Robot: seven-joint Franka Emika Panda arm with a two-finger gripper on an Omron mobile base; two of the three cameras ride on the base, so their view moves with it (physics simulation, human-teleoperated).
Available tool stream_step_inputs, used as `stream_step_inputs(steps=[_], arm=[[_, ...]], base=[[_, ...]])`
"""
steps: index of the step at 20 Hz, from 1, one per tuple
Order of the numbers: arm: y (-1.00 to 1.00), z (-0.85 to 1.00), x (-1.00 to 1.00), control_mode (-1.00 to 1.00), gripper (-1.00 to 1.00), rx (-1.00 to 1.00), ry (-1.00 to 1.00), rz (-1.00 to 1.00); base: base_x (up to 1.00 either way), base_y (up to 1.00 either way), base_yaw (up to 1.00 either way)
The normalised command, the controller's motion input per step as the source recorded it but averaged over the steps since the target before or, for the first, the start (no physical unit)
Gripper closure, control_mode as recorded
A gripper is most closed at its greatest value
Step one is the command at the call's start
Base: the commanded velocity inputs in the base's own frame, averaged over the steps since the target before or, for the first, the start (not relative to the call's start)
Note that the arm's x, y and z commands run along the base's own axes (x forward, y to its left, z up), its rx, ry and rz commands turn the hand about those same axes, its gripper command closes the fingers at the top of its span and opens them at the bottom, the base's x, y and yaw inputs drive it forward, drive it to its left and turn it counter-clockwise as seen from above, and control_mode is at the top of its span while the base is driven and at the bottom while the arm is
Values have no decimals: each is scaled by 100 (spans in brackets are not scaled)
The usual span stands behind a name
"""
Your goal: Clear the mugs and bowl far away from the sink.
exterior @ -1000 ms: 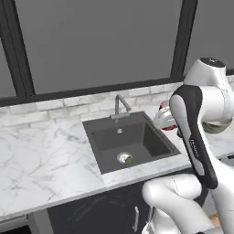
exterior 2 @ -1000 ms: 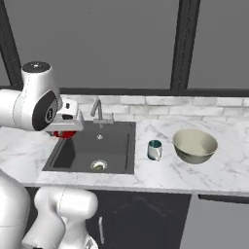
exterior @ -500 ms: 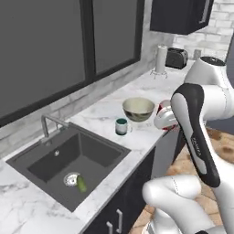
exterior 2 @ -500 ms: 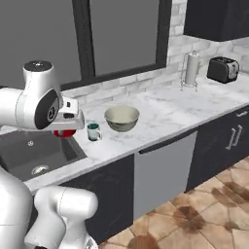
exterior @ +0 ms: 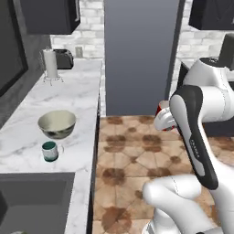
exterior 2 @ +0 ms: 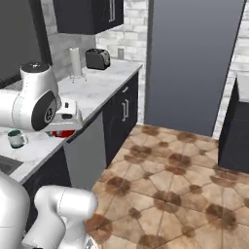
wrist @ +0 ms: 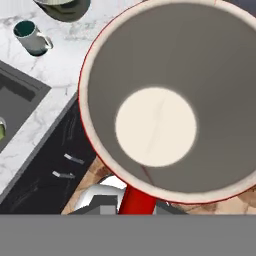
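You have the red mug [wrist: 165, 100] clamped in the gripper [wrist: 137, 202], jaws drawn narrow on its handle; from the hand view you look straight down into it, and its grey inside with a pale round bottom holds nothing. In the left base view the mug [exterior: 162, 109] peeks out red beside the forearm, carried over the tiled floor [exterior: 137, 151], off the counter [exterior: 73, 105]. In the right base view a sliver of red [exterior 2: 59, 133] shows under the hand.

Next out, you see the sink [exterior: 32, 201] at the counter's near end; a small greenish thing lies by its drain [wrist: 1, 131].

Just past the sink stands the banded mug [exterior: 50, 151], upright, handle to the side; you cannot tell its contents. Just beyond it sits the bowl [exterior: 56, 124], upright and empty.

Farthest down the counter are a paper towel roll [exterior: 50, 64] and a toaster [exterior: 65, 58].
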Motion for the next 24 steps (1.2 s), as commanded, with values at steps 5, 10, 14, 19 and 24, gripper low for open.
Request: stream_step_inputs(steps=[5, 10, 14, 19, 24], arm=[[0, 0, 0, 100, 100, 0, 0, 0], [0, 0, 0, 100, 100, 0, 0, 0], [0, 0, 0, 100, 100, 0, 0, 0], [0, 0, 0, 100, 100, 0, 0, 0], [0, 0, 0, 100, 100, 0, 0, 0]], base=[[0, 0, -100], [0, -1, -99], [0, -2, -98], [17, 0, -85], [88, 0, -27]])
